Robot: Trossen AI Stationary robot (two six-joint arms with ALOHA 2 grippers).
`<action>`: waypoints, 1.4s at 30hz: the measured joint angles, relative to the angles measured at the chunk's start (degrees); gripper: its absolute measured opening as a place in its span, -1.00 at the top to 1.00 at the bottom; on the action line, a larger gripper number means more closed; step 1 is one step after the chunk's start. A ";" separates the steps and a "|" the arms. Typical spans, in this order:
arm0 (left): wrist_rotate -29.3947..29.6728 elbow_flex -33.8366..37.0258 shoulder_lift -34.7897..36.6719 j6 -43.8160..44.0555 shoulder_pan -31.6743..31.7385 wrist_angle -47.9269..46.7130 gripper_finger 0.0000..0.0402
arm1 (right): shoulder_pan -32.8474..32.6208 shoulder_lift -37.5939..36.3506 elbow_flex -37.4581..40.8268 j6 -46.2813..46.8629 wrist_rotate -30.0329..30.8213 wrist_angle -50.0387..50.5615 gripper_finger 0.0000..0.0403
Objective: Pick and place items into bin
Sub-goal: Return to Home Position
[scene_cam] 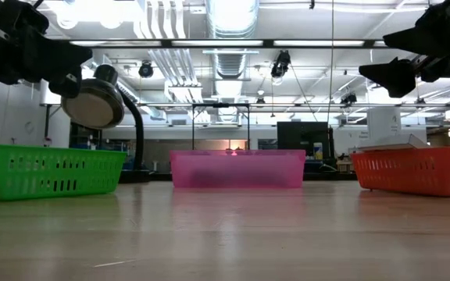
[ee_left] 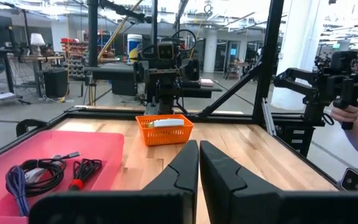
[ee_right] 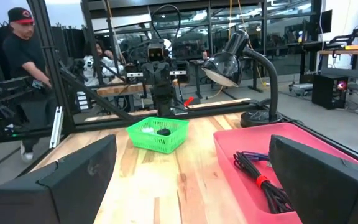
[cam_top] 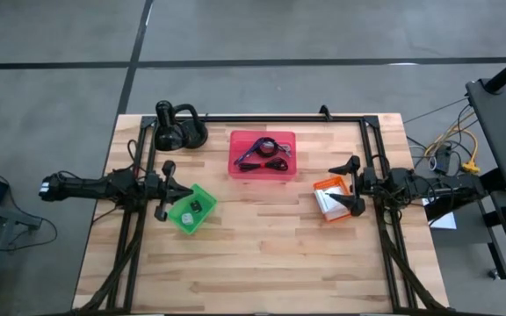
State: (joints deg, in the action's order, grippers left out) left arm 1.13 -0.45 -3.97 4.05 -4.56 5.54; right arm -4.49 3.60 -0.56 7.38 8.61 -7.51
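white packets (cam_top: 326, 204) in orange bin (cam_top: 327, 183), under right tool (cam_top: 352, 185)

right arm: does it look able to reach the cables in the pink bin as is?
Likely yes. The right gripper hangs raised and open beside the orange bin; the pink bin is open-topped, its cables uncovered, and nothing stands over them.

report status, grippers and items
Left gripper shut, empty, raised by green bin. Right gripper open, empty, raised by orange bin. Cables in pink bin, white packets in orange bin. Nothing in the way.
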 joint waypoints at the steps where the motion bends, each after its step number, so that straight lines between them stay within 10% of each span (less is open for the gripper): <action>1: 0.00 0.00 0.00 -0.37 -0.02 0.14 1.00 | 0.00 0.00 0.00 0.00 0.01 0.00 -0.99; 28: -0.49 0.02 0.01 -4.39 -0.02 0.51 1.00 | 0.00 0.00 0.00 -2.11 0.40 0.02 -0.91; 42: -0.48 0.02 -0.02 -4.42 -0.02 1.70 1.00 | 0.00 0.28 0.00 -3.63 0.23 0.06 0.75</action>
State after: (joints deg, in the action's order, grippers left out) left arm 0.64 -0.43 -3.99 -0.36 -4.58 7.25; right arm -4.49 3.88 -0.56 3.74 8.84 -7.45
